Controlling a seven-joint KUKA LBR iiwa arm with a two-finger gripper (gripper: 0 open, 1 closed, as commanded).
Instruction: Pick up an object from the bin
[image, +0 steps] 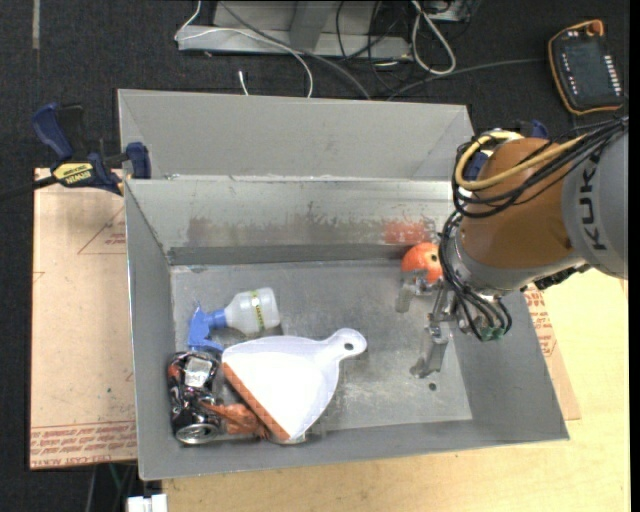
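Nothing picked yet. Gripper (429, 362) sits low over bare floor at right of the bin (300, 215), nothing seen in it; open or closed, can't tell. Nearest item: small orange thing (421, 259) just above it by the back wall. White scoop (292, 382), clear spray bottle (243, 313) and black-silver clutter (194, 396) lie lower left, close together. Whole grasp and lift left.

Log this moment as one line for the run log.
gripper: over bare floor, bin right side | nearest: small orange ball, toward back wall | front left: white scoop, spray bottle
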